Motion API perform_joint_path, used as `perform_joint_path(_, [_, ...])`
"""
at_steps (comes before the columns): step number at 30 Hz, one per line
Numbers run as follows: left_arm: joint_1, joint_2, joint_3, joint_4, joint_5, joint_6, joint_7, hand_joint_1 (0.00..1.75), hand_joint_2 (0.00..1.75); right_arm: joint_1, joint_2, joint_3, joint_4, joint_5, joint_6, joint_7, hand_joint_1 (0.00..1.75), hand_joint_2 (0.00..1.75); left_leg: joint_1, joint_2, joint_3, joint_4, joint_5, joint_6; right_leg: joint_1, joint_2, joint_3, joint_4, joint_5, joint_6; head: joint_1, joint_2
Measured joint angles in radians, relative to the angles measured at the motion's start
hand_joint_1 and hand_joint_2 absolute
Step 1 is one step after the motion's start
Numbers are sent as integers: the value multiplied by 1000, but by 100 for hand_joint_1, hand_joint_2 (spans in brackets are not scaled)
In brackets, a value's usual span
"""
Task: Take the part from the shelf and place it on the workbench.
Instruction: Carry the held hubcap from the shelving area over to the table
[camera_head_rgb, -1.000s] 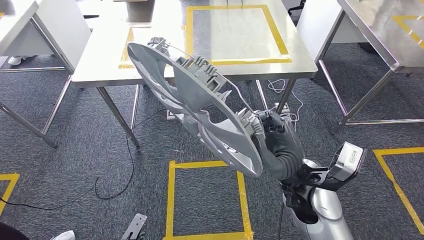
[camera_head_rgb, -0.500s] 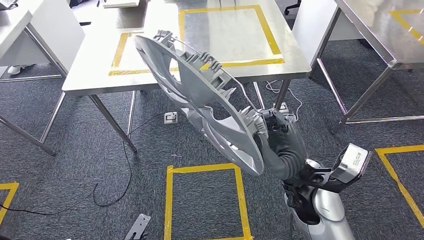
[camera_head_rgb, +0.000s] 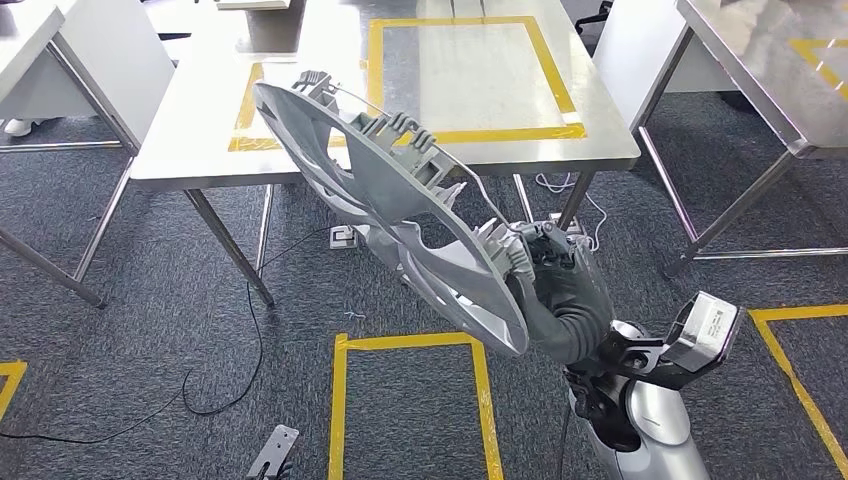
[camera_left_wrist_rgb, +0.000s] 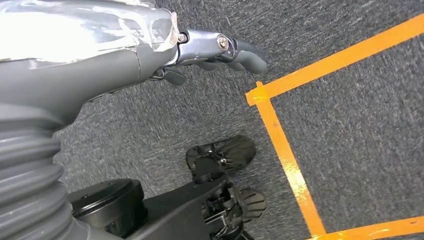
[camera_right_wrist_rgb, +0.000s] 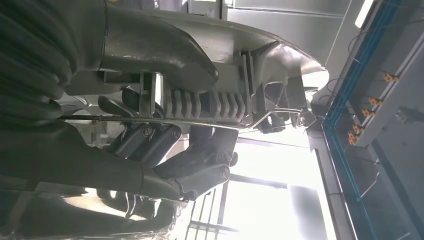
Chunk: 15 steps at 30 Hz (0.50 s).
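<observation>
The part (camera_head_rgb: 390, 190) is a large grey plastic ring-shaped frame with ribs and clips. My right hand (camera_head_rgb: 545, 265) grips its near rim and holds it tilted in the air, its far end over the front edge of the workbench (camera_head_rgb: 200, 150). The workbench is a white table marked with a yellow tape rectangle (camera_head_rgb: 470, 132). In the right wrist view the fingers (camera_right_wrist_rgb: 165, 140) wrap the ribbed edge of the part (camera_right_wrist_rgb: 260, 45). My left hand (camera_left_wrist_rgb: 215, 47) hangs above the grey carpet, holding nothing.
More tables stand at the left (camera_head_rgb: 100, 50) and right (camera_head_rgb: 760, 60). A yellow tape square (camera_head_rgb: 410, 340) marks the carpet below the part. A black cable (camera_head_rgb: 250, 330) and a socket block (camera_head_rgb: 343, 236) lie under the workbench.
The whole picture has shifted slightly sideways and back, so the camera moved. The part stays in my right hand at the same tilt.
</observation>
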Motion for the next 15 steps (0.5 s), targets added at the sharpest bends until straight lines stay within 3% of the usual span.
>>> perform_joint_path(2, [0,-1,1,0,9,2,-3,0,175,-7,0,3,4,-3,6,0,175,175,-3,-4,7,7,-12,-8,-1,-3,65,-147,68,13,1,0])
perform_joint_path(4, [2,-1,3,0,15,2,-8,0,175,-19,2,6,8,-7,11,0,175,175,-9,-5,8,17,-26,-18,0,-5,105,-233,102,2,-1,0])
perform_joint_path(6, [6,-1,4,0,19,3,-12,0,175,-25,3,9,12,-10,14,0,175,175,-9,-5,8,21,-34,-26,2,-5,110,-242,102,-17,-2,0])
perform_joint_path(8, [9,2,5,0,21,3,-14,0,175,-28,4,11,14,-11,16,1,175,175,-5,-3,3,37,-49,-36,-3,-5,116,-243,98,-29,-3,0])
perform_joint_path(10, [10,3,6,0,21,3,-15,0,175,-31,7,12,16,-14,16,1,175,175,0,0,-38,122,-92,-48,-8,-4,126,-245,91,-39,-6,0])
perform_joint_path(12, [13,2,7,0,21,3,-15,0,175,-33,9,14,18,-16,16,1,175,175,5,3,-117,263,-142,-57,-6,-4,133,-244,84,-47,-7,0])
perform_joint_path(13, [14,2,8,0,22,2,-15,0,175,-34,10,15,20,-17,16,1,175,175,6,3,-148,310,-148,-58,-5,-3,137,-244,81,-48,-8,0])
perform_joint_path(14, [16,2,9,0,22,2,-15,0,175,-34,10,15,22,-17,16,1,175,175,7,3,-163,319,-134,-57,-4,-1,143,-244,76,-48,-8,0])
perform_joint_path(15, [17,3,11,0,22,2,-15,0,175,-34,10,15,23,-17,16,1,175,175,6,4,-156,286,-99,-54,-2,0,150,-244,71,-48,-8,0])
